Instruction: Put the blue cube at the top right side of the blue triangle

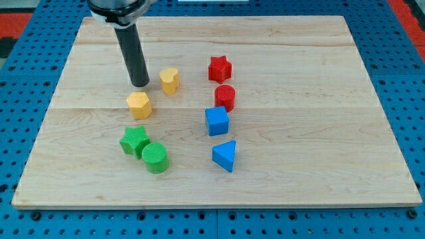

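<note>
- Two blue blocks sit right of centre: blue cube [216, 121] just above blue triangle [225, 155], apart.
- My tip [140, 84] is a bare rod, clamping nothing, just behind yellow hexagon [139, 104] and left of yellow block.

red star [219, 68] | red cylinder [225, 97] | yellow blocks [169, 80], [139, 104] | green star [134, 140] | green cylinder [155, 158] | wooden board [319, 133]

So on the table [332, 179] I count eight blocks total: two blue (cube [216, 121], triangle [225, 155]), two red (star [219, 68], cylinder [225, 97]), two yellow [169, 80] [139, 104], two green (star [133, 140], cylinder [155, 158]).
</note>
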{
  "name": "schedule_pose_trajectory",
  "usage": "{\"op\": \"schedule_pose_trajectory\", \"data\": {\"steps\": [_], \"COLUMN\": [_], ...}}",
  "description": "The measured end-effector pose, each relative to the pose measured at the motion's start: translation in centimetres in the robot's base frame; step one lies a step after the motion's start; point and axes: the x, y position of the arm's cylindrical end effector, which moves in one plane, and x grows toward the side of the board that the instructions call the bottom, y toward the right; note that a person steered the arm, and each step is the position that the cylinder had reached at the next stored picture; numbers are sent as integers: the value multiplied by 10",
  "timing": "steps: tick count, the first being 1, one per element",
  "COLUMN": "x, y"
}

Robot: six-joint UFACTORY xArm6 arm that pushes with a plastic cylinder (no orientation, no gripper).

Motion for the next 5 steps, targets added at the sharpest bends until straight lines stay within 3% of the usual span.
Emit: {"op": "schedule_pose_trajectory", "data": {"steps": [1,5], "x": [3,83], "y": [22,59]}}
